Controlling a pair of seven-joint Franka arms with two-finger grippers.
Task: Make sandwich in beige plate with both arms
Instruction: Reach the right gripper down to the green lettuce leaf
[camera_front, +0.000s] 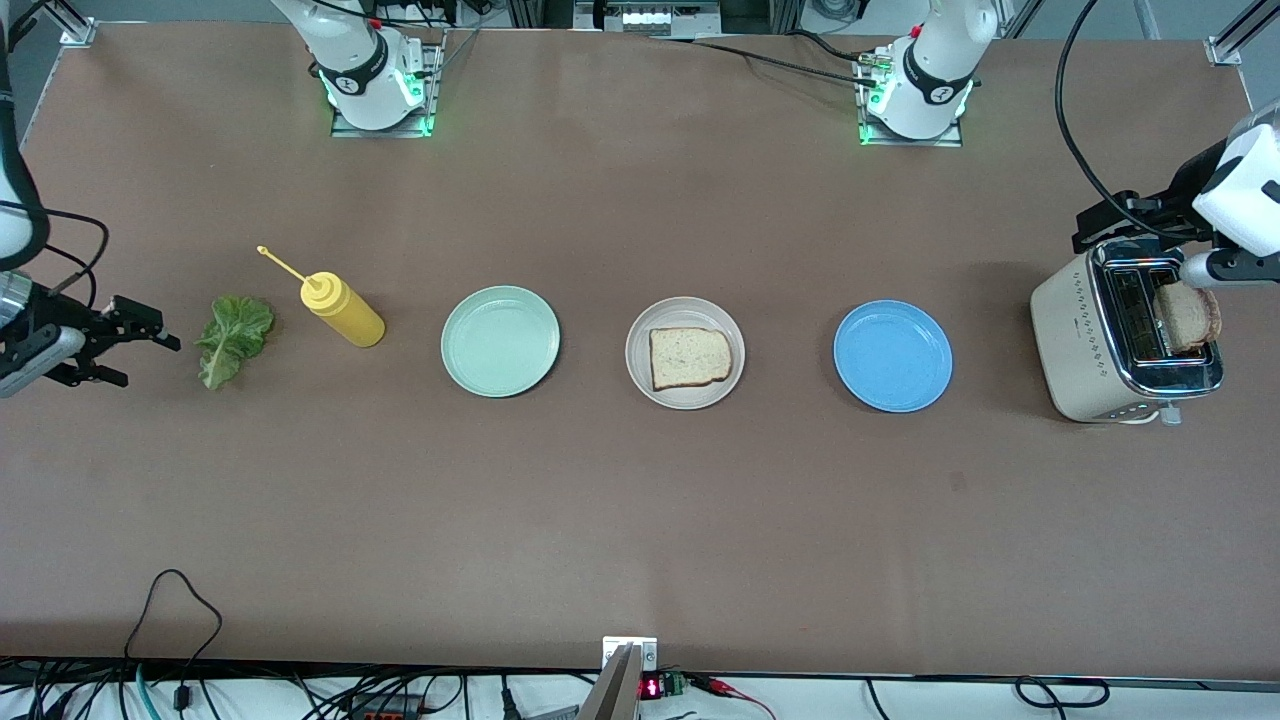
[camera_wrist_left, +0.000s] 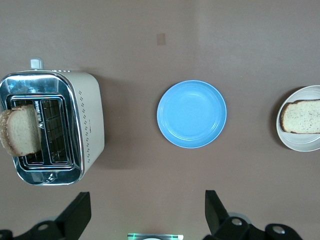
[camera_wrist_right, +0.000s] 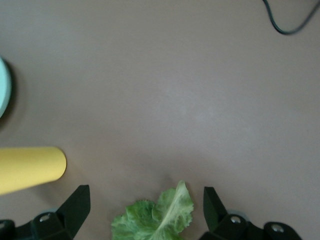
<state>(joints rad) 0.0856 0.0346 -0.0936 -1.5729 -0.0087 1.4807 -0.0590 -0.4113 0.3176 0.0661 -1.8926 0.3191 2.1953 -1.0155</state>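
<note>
Step in hand, as I judge it: fetching the filling and the top slice. One bread slice (camera_front: 689, 357) already lies in the beige plate (camera_front: 640, 375); nothing is on it yet.

Right pincer (camera_front: 140, 345), fingers apart and empty, hangs well above the right arm's end of the counter (camera_front: 640, 520). The lettuce leaf (camera_front: 234, 338) lies just beside it, toward the plates; in the right wrist view the leaf (camera_wrist_right: 157, 217) sits between the two spread fingers (camera_wrist_right: 75, 207), not touched. Next move here likely calls for dropping straight down and pinching the leaf near its rib. It is thin and limp, so a shallow pinch may slip.

Past the leaf from this pincer lies the yellow squeeze bottle (camera_front: 342, 310) on its side, then the mint green plate (camera_front: 500, 341), then the beige plate, well apart from the pincer.

Left pincer (camera_wrist_left: 147, 217) is over the counter by the toaster (camera_front: 1085, 345), fingers spread wide, holding nothing. The second slice (camera_front: 1187, 317) stands up out of a toaster slot, near the pincer but not between its fingers. In the left wrist view the toaster (camera_wrist_left: 85, 125) is closest, then the blue plate (camera_wrist_left: 191, 114), then the beige plate (camera_wrist_left: 300, 145) farthest. Next move calls for lining up over the standing slice (camera_wrist_left: 20, 131) and closing on its faces.
</note>
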